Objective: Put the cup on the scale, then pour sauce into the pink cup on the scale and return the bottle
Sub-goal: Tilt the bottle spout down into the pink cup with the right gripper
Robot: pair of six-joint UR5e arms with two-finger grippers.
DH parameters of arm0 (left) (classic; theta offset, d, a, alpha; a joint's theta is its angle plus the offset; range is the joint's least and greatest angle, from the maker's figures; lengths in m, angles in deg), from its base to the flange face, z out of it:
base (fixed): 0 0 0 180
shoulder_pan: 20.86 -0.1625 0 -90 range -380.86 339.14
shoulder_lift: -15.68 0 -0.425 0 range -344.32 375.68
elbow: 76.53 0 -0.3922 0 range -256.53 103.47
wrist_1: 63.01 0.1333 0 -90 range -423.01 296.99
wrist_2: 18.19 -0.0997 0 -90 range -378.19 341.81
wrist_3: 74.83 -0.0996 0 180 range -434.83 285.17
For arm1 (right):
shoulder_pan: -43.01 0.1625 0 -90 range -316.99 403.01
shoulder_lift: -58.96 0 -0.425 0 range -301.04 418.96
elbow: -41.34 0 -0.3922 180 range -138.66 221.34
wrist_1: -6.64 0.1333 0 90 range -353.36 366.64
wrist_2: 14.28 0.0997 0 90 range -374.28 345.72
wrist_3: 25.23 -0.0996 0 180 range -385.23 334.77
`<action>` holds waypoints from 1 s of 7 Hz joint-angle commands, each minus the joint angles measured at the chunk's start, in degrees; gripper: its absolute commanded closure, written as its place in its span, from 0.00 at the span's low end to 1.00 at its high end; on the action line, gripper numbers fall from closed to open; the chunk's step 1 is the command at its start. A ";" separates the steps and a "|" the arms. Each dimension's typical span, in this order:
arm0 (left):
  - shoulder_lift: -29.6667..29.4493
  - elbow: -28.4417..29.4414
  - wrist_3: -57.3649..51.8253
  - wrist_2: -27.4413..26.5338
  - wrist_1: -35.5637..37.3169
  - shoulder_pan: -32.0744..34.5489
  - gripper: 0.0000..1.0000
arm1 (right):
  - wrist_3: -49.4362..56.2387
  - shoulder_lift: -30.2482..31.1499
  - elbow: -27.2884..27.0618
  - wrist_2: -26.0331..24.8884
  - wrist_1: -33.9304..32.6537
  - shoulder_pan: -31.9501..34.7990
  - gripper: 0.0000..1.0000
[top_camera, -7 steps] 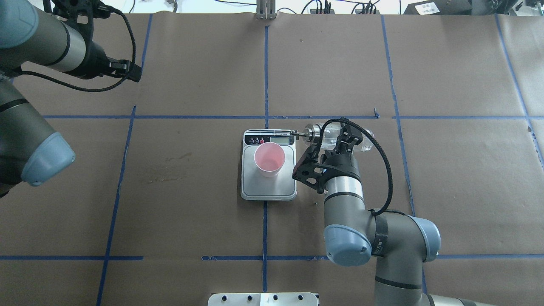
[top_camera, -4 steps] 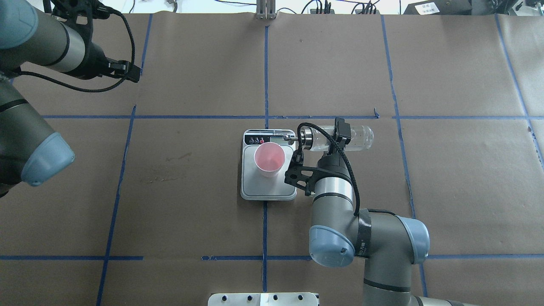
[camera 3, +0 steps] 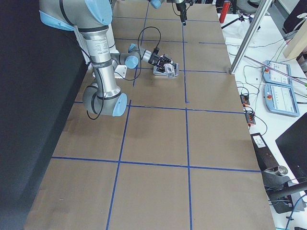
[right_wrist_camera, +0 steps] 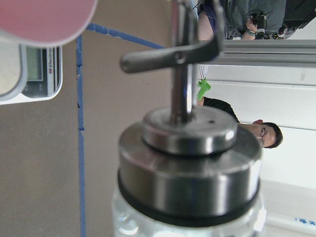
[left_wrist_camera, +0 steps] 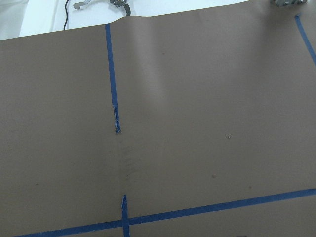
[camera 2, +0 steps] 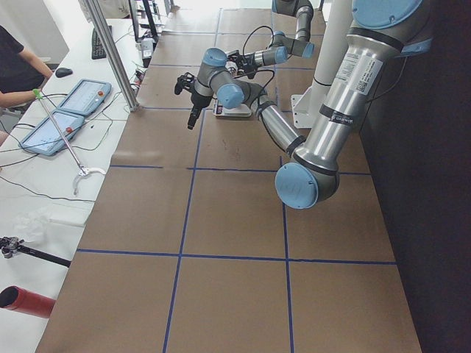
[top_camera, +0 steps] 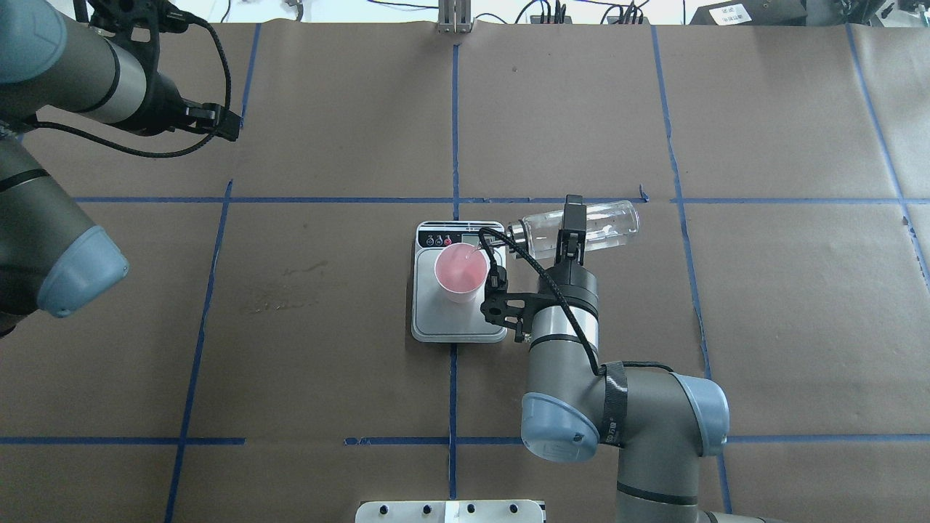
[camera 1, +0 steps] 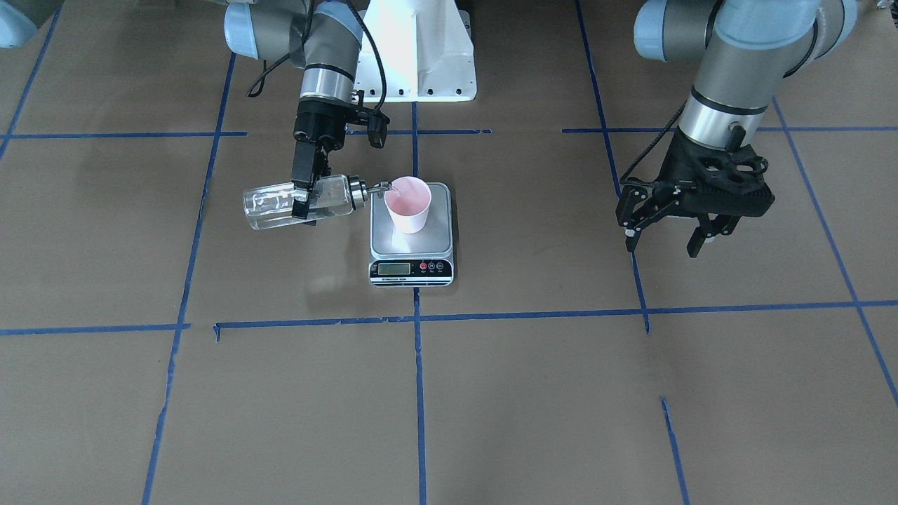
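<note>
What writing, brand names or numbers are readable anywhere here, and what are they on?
Only "Electro…" reads clearly, on the scale's front edge.
Scale display: digits too small.
Print by the scale's buttons: blurred.
Black strap on the right arm: lettering unreadable.
White sticker on the left arm: too small.
Bottle, cup: no label seen.

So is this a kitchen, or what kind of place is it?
Most likely a robot lab, not a kitchen. A left arm and a right arm work over brown paper gridded with blue tape, and control tablets sit on a bench beside it.
</note>
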 commanded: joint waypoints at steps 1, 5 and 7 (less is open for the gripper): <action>-0.01 0.09 -0.01 -0.09 0.04 0.00 0.13 | 6.09 -0.04 -0.09 -1.86 -0.05 0.15 1.00; -0.01 0.09 0.07 -0.09 0.04 0.00 0.12 | 11.03 0.40 -2.55 -2.39 -0.31 0.33 1.00; -0.01 0.26 0.07 0.00 0.04 -0.09 0.12 | 10.77 0.75 -2.55 -2.75 -0.31 0.24 1.00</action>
